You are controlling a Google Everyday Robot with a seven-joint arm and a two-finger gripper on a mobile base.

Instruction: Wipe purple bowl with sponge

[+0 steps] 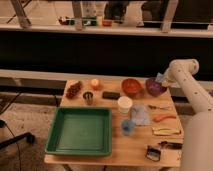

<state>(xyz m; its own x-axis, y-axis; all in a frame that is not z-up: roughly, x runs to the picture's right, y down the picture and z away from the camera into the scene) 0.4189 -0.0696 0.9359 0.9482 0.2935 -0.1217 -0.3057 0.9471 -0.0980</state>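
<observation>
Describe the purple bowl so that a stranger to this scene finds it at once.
Start at the wooden table and go to its far right corner. The purple bowl sits there, with the gripper and a light blue sponge at its right rim. Its neighbour to the left, of like size, is the orange-red bowl.

no readable text, label, brand or number anywhere on table items or background shelf. gripper (161,79) sits at far right edge of table, over purple bowl (155,86), with sponge (159,77).
</observation>
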